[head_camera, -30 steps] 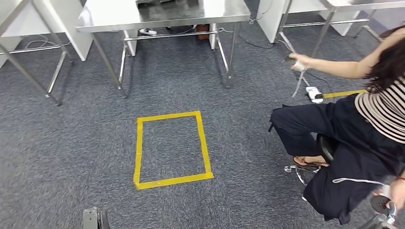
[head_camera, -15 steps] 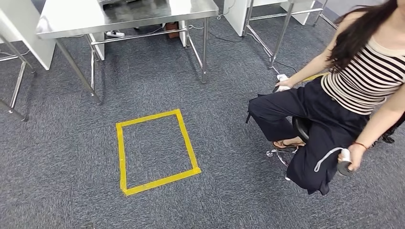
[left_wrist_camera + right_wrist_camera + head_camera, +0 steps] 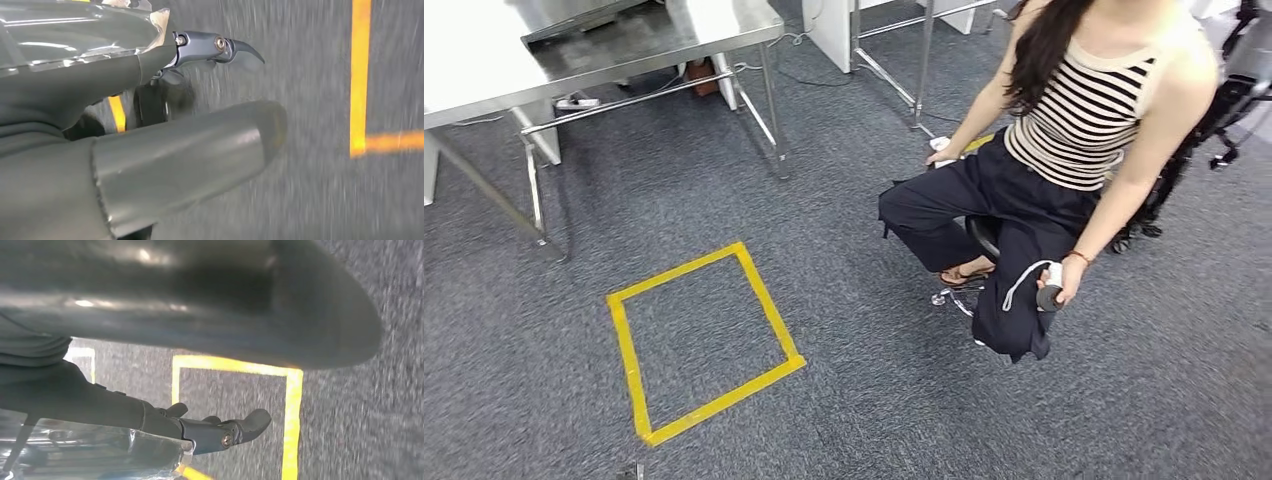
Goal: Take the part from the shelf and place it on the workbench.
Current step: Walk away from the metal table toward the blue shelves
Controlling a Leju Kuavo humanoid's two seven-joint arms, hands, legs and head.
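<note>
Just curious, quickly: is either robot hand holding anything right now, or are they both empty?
Left robot hand: holds nothing, thumb and fingers apart, open.
Right robot hand: holds nothing, thumb and fingers apart, open.

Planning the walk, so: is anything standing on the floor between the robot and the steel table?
Nothing visible: just carpet and a flat yellow tape square before the steel table. The seated person is off to the right.

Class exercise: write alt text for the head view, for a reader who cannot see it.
A seated person in a striped top and dark trousers holds a small handheld device beside a yellow tape square on grey carpet. A steel table stands beyond the square.
</note>
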